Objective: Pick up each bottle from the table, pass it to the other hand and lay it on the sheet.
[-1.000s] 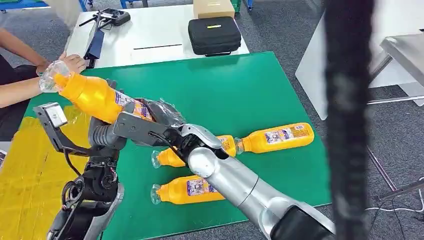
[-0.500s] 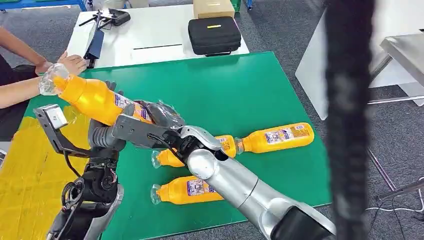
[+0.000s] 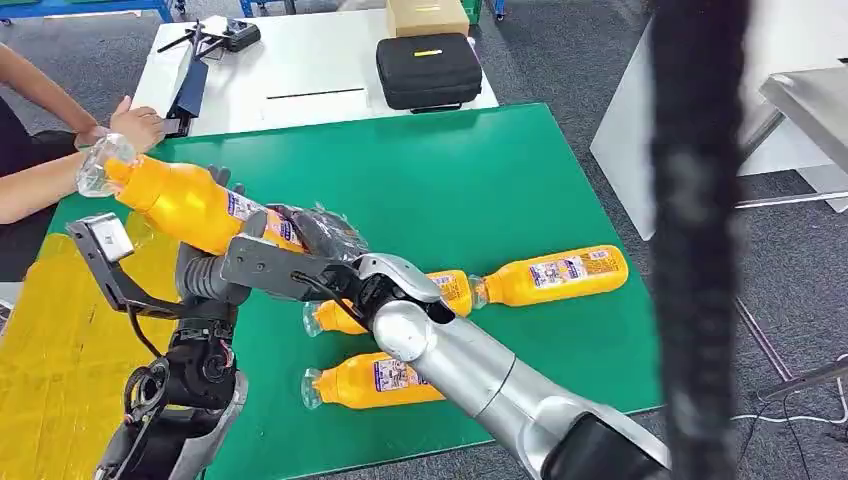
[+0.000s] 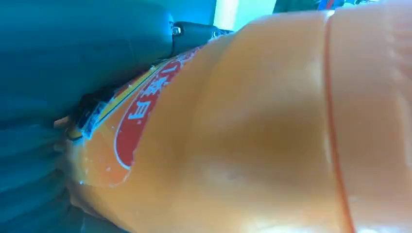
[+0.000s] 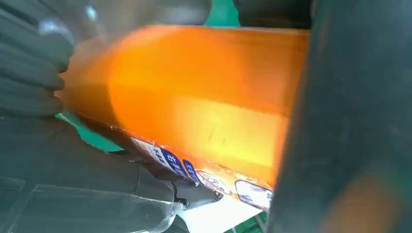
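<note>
1. the right hand (image 3: 318, 232) was wrapped around the base end of a held bottle (image 3: 190, 203), its dark fingers closed on the label.
2. the left hand (image 3: 215, 262) sat under the same bottle's middle; its fingers (image 4: 82, 43) pressed against the label, so both hands gripped it.
3. the held bottle was tilted above the counter (image 3: 480, 180), its clear cap end raised toward a person's hand (image 3: 135, 122) at the far left corner.
4. three more bottles lay on their sides on the green counter: one (image 3: 375, 378) nearest the robot, one (image 3: 450, 290) partly behind the right arm, one (image 3: 555, 274) further right.
5. the yellow sheet (image 3: 60, 340) covered the counter's left part, beside the left arm.
6. a black case (image 3: 428, 70) lay on a white table (image 3: 300, 70) beyond.
</note>
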Available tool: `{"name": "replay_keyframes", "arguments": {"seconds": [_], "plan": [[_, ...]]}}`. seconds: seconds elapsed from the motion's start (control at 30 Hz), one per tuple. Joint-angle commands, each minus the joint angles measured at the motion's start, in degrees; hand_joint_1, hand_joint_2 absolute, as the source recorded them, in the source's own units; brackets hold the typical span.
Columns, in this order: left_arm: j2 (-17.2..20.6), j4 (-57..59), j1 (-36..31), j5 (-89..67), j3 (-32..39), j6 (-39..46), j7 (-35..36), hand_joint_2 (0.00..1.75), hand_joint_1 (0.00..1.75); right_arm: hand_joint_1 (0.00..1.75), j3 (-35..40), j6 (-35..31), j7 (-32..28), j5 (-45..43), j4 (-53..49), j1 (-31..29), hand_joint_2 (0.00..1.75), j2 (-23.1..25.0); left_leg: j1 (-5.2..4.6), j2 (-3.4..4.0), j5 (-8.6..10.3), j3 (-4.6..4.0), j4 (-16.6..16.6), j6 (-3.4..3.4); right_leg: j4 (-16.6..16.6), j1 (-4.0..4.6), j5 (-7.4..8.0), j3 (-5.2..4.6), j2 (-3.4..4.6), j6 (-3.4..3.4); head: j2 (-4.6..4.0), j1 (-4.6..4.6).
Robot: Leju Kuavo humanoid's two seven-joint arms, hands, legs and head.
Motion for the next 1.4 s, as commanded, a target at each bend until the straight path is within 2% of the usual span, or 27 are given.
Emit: {"name": "replay_keyframes", "arguments": {"seconds": [0.03, 0.17, 0.2, 0.23, 0.37, 0.77, 0.8, 0.83, 0.87, 0.93, 1.03, 1.2, 1.4], "plan": [[-1.97, -0.43, -1.86, -0.46, -0.91, 1.08, -1.09, 1.75, 1.75, 1.75, 7.14, 2.05, -0.45, -0.54, 3.3, -1.29, 1.75, -1.29, 0.07, -0.05, -0.1, 0.22, 0.02, -0.17, -0.01, 0.07, -0.11, 0.27, -0.16, -0.01, 0.0, 0.0], [-1.68, -0.65, -2.03, -0.47, -0.54, 1.29, -1.16, 1.75, 1.75, 1.75, 7.35, 1.87, -0.73, -0.74, 3.75, -1.74, 1.75, -1.3, 0.04, -0.06, -0.03, 0.09, 0.0, -0.12, -0.02, 0.04, -0.05, 0.13, -0.14, -0.01, 0.0, 0.0], [-1.64, -0.82, -1.92, -0.47, -0.44, 1.33, -1.25, 1.75, 1.75, 1.75, 7.33, 1.8, -0.73, -0.81, 3.77, -1.73, 1.75, -1.36, 0.1, -0.1, -0.21, 0.41, 0.11, -0.3, 0.09, 0.1, -0.25, 0.47, -0.28, -0.04, 0.0, 0.0], [-1.65, -0.96, -1.82, -0.44, -0.35, 1.36, -1.36, 1.75, 1.75, 1.75, 7.28, 1.74, -0.73, -0.86, 3.78, -1.71, 1.75, -1.39, 0.09, -0.07, -0.08, 0.17, 0.05, -0.17, 0.0, 0.09, -0.09, 0.23, -0.17, -0.02, 0.0, 0.0], [-1.43, -1.9, -1.53, -0.52, -0.09, 1.68, -2.09, 1.75, 1.75, 1.75, 7.34, 1.55, -0.78, -1.0, 3.87, -1.99, 1.75, -1.63, 0.05, -0.07, -0.03, 0.11, 0.0, -0.12, -0.03, 0.05, -0.05, 0.15, -0.15, -0.01, 0.0, 0.0], [-0.89, -2.97, -0.65, -0.37, 0.26, 2.44, -2.97, 1.75, 1.75, 1.75, 7.21, 1.05, -0.87, -1.33, 4.23, -1.85, 1.75, -1.37, 0.07, -0.09, -0.07, 0.19, 0.03, -0.17, 0.0, 0.07, -0.1, 0.23, -0.19, -0.02, 0.0, 0.02], [-0.87, -3.1, -0.6, -0.34, 0.31, 2.54, -3.07, 1.75, 1.75, 1.66, 6.51, 0.65, -0.9, -2.03, 4.25, -1.52, 1.75, -1.17, 0.05, -0.06, -0.04, 0.14, 0.0, -0.14, -0.02, 0.05, -0.07, 0.17, -0.15, -0.01, 0.0, -0.02], [-0.86, -3.34, -0.5, -0.26, 0.39, 2.61, -3.2, 1.75, 1.75, 0.0, 6.28, 0.35, -1.36, -2.28, 4.16, -1.47, 1.75, -1.18, 0.07, -0.09, -0.09, 0.22, 0.03, -0.19, 0.0, 0.07, -0.12, 0.27, -0.21, -0.02, 0.0, 0.0], [-0.87, -4.21, -0.37, 0.56, 0.73, 2.33, -3.52, 1.75, 1.75, 0.0, 6.12, 0.86, -2.07, -2.96, 4.76, -2.22, 0.0, -1.78, 0.07, -0.08, -0.04, 0.12, 0.01, -0.14, -0.03, 0.07, -0.06, 0.17, -0.17, -0.02, 0.0, 0.02], [-0.58, -6.08, -0.19, 0.76, 1.31, 2.19, -4.52, 1.75, 1.75, 0.0, 2.91, 1.13, -3.07, -6.59, 5.58, -2.27, 0.0, -2.08, 0.05, -0.06, -0.04, 0.12, 0.02, -0.14, -0.01, 0.05, -0.06, 0.15, -0.15, -0.01, 0.0, 0.0], [0.49, -10.69, 0.7, 0.24, 3.29, 2.53, -6.1, 1.75, 1.75, 0.0, -0.22, -0.3, -4.67, -7.62, 6.35, -3.16, 0.0, -3.92, 0.08, -0.1, -0.04, 0.08, 0.06, -0.13, 0.0, 0.08, -0.06, 0.14, -0.19, -0.01, 0.0, 0.0], [3.98, -20.02, 7.48, -1.5, 13.72, 1.61, -13.0, 1.75, 1.75, 0.0, -5.46, -1.37, -7.49, -4.16, -3.68, 0.37, 0.0, -12.57, 0.1, -0.09, -0.15, 0.28, 0.08, -0.22, 0.01, 0.11, -0.17, 0.36, -0.23, -0.01, 0.0, 0.0], [3.56, -19.95, 7.88, -1.24, 14.54, 0.45, -12.87, 1.75, 1.75, 0.0, -6.81, 0.22, -7.39, -3.27, -5.6, 1.63, 0.0, -12.68, 0.04, -0.05, -0.09, 0.14, 0.04, -0.16, 0.01, 0.04, -0.1, 0.18, -0.13, -0.02, 0.0, 0.0]]}}
